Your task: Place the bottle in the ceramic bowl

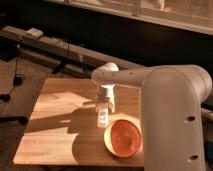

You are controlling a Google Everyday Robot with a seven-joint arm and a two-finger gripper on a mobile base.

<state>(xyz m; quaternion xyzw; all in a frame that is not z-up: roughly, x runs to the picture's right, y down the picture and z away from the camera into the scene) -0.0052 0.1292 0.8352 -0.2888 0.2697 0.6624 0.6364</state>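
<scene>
Over the wooden surface [52, 125], just left of the ceramic bowl [123, 140], the open tool [105, 105] comes down around the bottle's upper end.

The tool points straight down from the pale arm [165, 87], which reaches in from the right – its fingers are open around the bottle's top, and the clear body is upright below them. The bottle's lower end sits close beside the bowl's left rim but outside it (whether it touches the wood or is just above it cannot be told). The bowl rests near the front right edge of the surface, its orange inside bare and catching the light, partly cut off on the right by the arm's bulky housing.
</scene>
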